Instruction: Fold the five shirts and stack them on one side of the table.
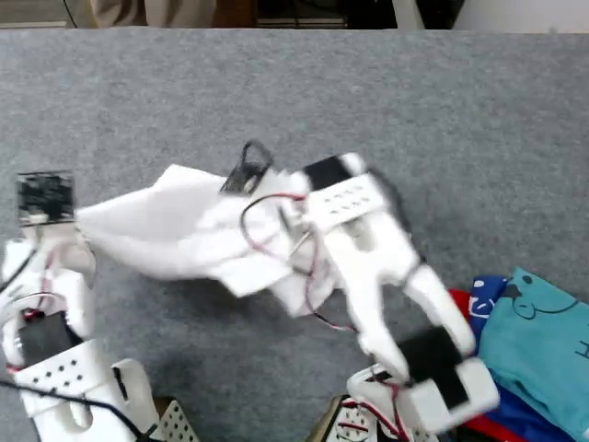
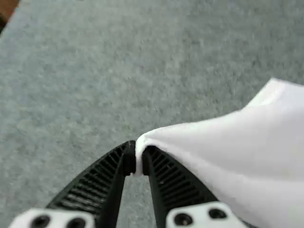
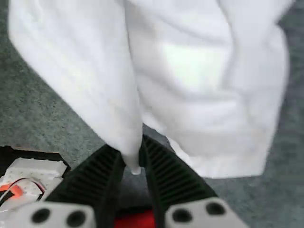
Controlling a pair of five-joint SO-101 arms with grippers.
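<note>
A white shirt (image 1: 184,230) hangs stretched between my two grippers above the grey table (image 1: 276,92). My left gripper (image 2: 136,160) is shut on one corner of the white shirt (image 2: 237,156), at the cloth's left end (image 1: 83,221) in the high view. My right gripper (image 3: 133,161) is shut on a hanging fold of the white shirt (image 3: 199,85), near the cloth's lower right part (image 1: 247,170). The shirt sags loosely between the two hold points, with crumpled folds under the right arm.
A pile of shirts lies at the table's right front edge: a teal shirt (image 1: 538,341) on top, a blue one (image 1: 515,414) and a red one (image 1: 465,304) under it. The arm bases stand along the front edge. Bare grey carpet stretches across the back.
</note>
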